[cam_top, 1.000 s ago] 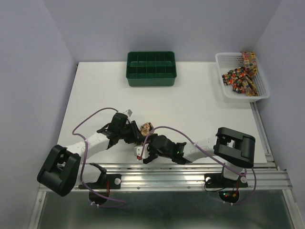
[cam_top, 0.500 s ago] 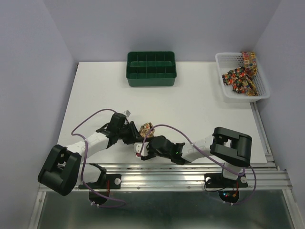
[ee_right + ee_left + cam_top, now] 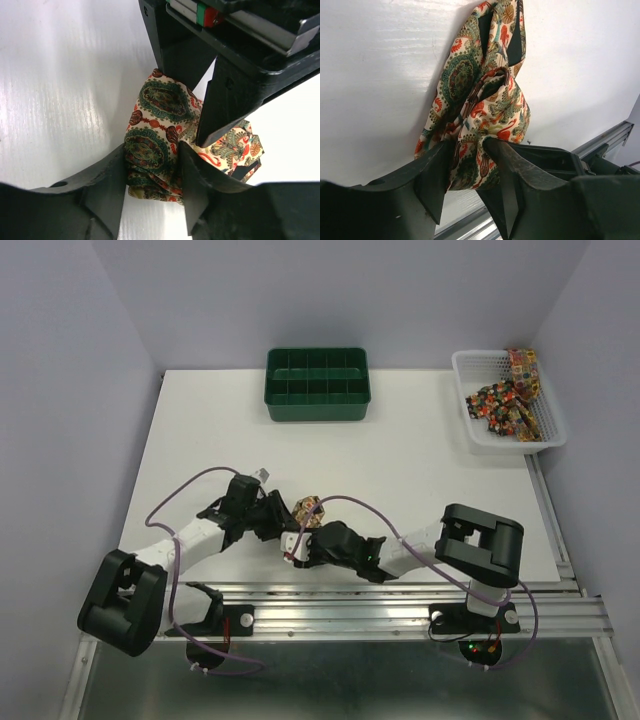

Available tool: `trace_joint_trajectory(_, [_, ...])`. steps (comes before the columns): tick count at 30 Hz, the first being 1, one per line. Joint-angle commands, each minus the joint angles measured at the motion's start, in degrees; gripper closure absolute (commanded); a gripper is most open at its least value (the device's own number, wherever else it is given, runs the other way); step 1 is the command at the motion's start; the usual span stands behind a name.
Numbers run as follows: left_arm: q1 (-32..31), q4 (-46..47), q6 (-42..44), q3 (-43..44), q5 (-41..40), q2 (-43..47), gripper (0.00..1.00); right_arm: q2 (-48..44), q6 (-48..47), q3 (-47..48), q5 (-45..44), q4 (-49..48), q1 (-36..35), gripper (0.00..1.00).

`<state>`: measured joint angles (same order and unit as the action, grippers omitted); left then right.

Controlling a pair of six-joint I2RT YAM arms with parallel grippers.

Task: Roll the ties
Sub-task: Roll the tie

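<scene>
Top external view: a bunched tie [image 3: 307,508] sits near the middle of the desk's [image 3: 420,470] near edge. The left gripper [image 3: 469,150] pinches one side of the bundle and the right gripper [image 3: 152,150] squeezes the other. A white mesh basket [image 3: 458,361] at the far right corner holds more ties [image 3: 500,405]. A green compartment tray [image 3: 317,408] stands at the far edge.

The left arm [image 3: 190,535] and right arm [image 3: 415,545] are built of white links with black joints. A bulky black shoulder block [image 3: 122,600] is carried by each. Purple cables [image 3: 190,480] are looped along both. Dark, blunt fingers [image 3: 430,185] are shown close up, and a small red and green label [image 3: 206,14] is fixed near them.
</scene>
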<state>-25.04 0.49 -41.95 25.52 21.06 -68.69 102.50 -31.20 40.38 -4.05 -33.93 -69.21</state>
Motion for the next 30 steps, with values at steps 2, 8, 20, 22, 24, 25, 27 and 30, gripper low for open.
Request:
trace_joint_trajectory(2, [0.60,-0.40,0.73,0.59,1.79,2.77,0.45,2.44,2.90,-0.30,1.33,3.79,1.36,0.55])
trace_joint_trajectory(8, [1.83,-2.95,1.61,1.46,1.36,5.22,0.41,0.60,3.52,-1.97,3.00,0.10,2.32,0.72])
trace_joint_trajectory(20, [4.38,-6.29,2.14,5.42,-4.27,13.48,0.29,-4.06,20.35,-5.15,5.64,-15.02,7.50,0.99])
trace_joint_trajectory(22, [4.47,-6.20,1.97,5.77,-4.71,14.62,0.28,-4.06,23.36,-4.00,5.98,-14.06,8.39,0.99])
trace_joint_trajectory(24, [4.56,-6.12,1.70,6.21,-5.24,15.68,0.28,-3.89,27.22,-3.82,6.07,-15.80,9.00,0.99])
trace_joint_trajectory(25, [4.56,-6.12,1.44,5.95,-5.50,16.04,0.28,-3.88,28.46,-3.91,5.90,-16.60,9.00,0.99])
trace_joint_trajectory(27, [4.56,-5.50,1.00,5.51,-5.68,16.56,0.28,-3.80,30.49,-3.82,5.55,-17.92,9.44,0.99])
trace_joint_trajectory(30, [4.65,-5.33,1.00,4.54,-5.50,17.18,0.28,-3.97,31.03,-3.56,4.41,-18.71,9.97,0.99])
